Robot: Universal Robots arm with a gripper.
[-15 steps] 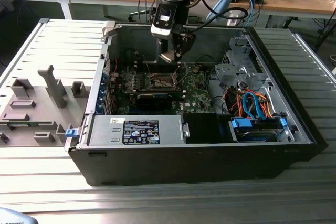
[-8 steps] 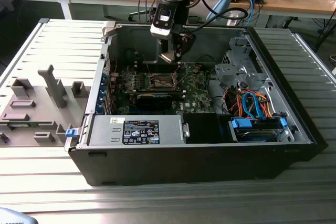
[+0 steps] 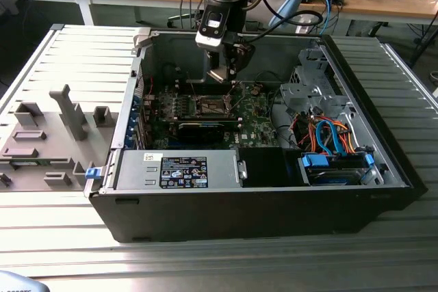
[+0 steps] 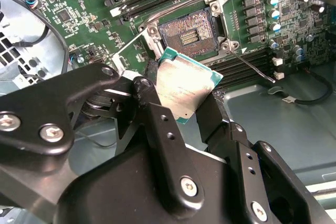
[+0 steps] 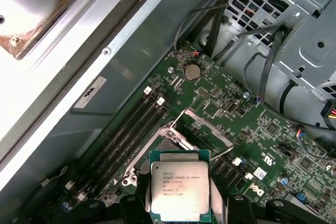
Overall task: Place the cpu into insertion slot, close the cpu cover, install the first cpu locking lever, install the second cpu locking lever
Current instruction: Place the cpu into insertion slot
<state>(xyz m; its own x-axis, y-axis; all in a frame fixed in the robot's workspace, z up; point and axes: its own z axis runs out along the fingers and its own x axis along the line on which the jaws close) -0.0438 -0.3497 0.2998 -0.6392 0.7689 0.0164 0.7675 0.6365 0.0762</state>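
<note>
My gripper is shut on the cpu, a flat square chip with a pale silver top and green edge, pinched between two black fingers. In the second wrist view the chip hangs tilted just above the insertion slot, an open dark socket with bare contacts. The cpu cover stands swung up beside the slot. A thin locking lever juts out free at one side, and another lever runs along the socket's far side. In the exterior view the gripper hovers over the slot inside the open computer case.
Memory slots flank the socket. A metal drive cage with orange and blue cables fills the case on the exterior view's right. A black card and power supply sit nearer. Grey fixtures stand outside.
</note>
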